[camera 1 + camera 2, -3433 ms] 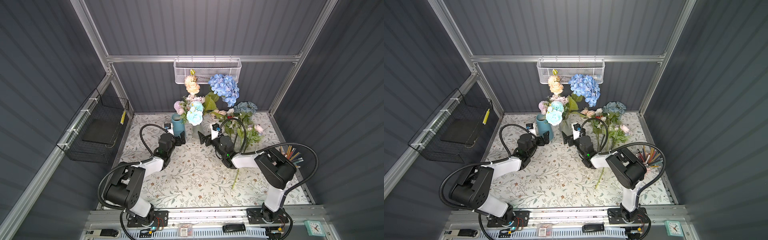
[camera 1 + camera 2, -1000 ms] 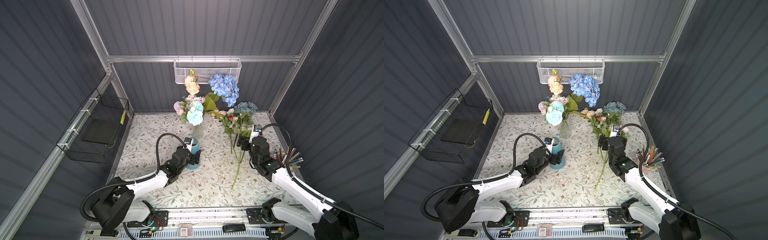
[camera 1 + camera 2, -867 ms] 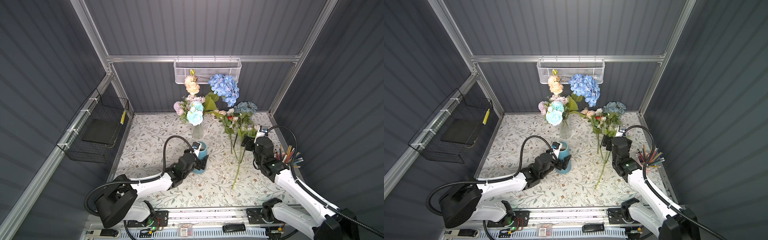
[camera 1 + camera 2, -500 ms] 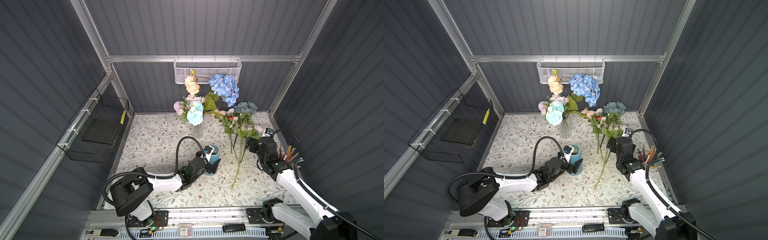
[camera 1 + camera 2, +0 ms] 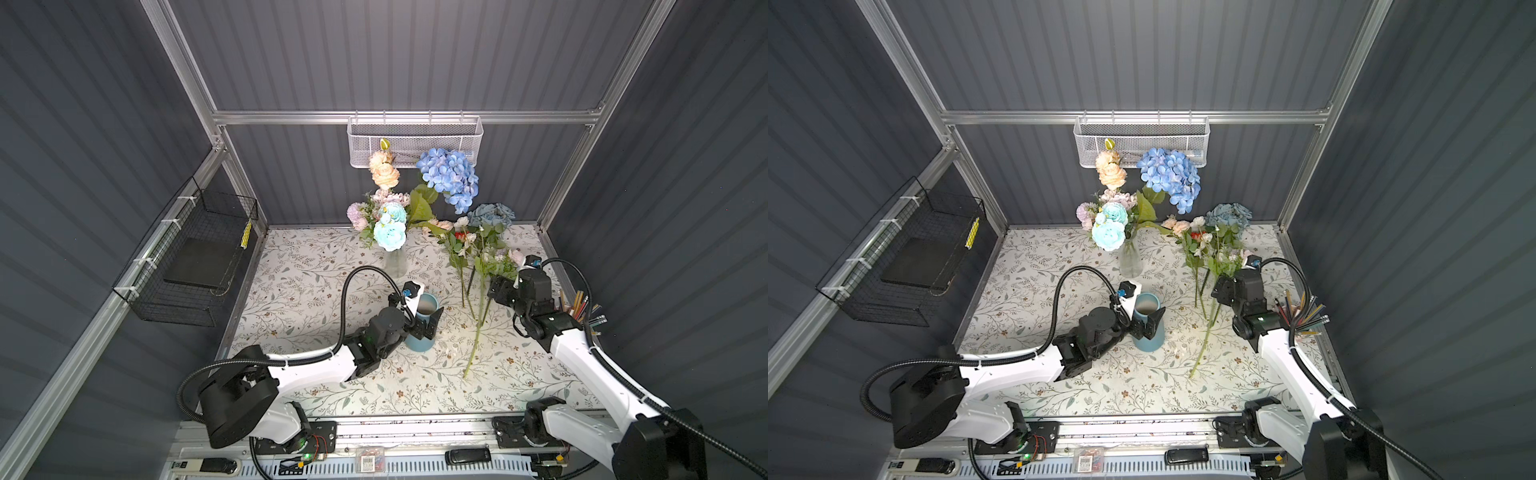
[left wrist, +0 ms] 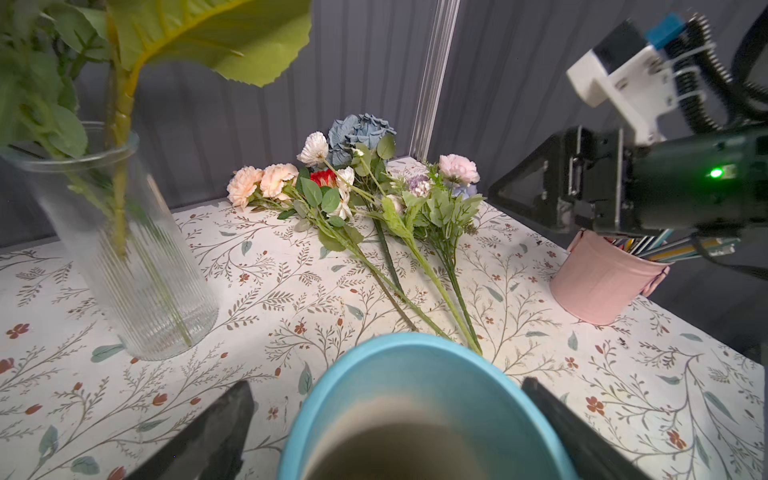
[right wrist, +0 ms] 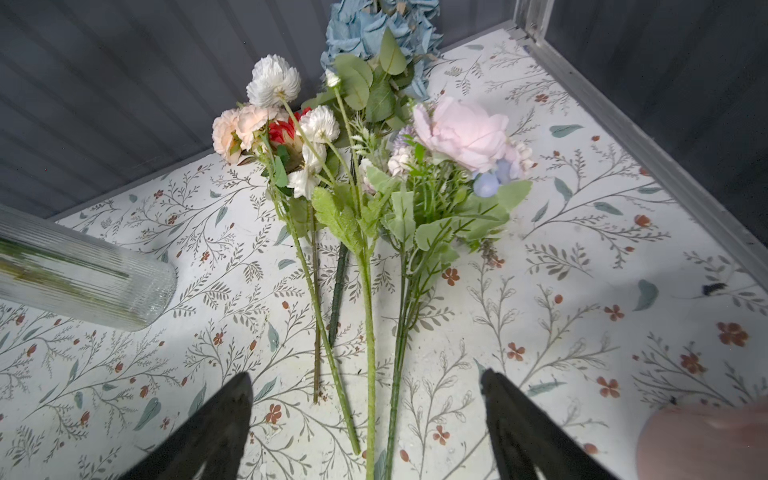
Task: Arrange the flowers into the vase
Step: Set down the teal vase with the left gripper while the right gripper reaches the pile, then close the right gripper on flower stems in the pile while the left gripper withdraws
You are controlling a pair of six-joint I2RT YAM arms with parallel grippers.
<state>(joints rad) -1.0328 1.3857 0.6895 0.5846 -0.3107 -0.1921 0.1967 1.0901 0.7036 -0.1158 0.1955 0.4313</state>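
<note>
Floral tabletop [image 5: 311,270]; flowers [image 5: 390,235] in glass vase [image 5: 395,264]

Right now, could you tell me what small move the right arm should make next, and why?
Probably lower the right gripper and close on the light-green stem: its jaws stand open above it, and the blue vase stands empty nearby.

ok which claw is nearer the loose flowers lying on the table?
Right. The right claw hangs open directly over the stems of the loose flowers. The left claw sits off to their side, open around the blue vase.
</note>
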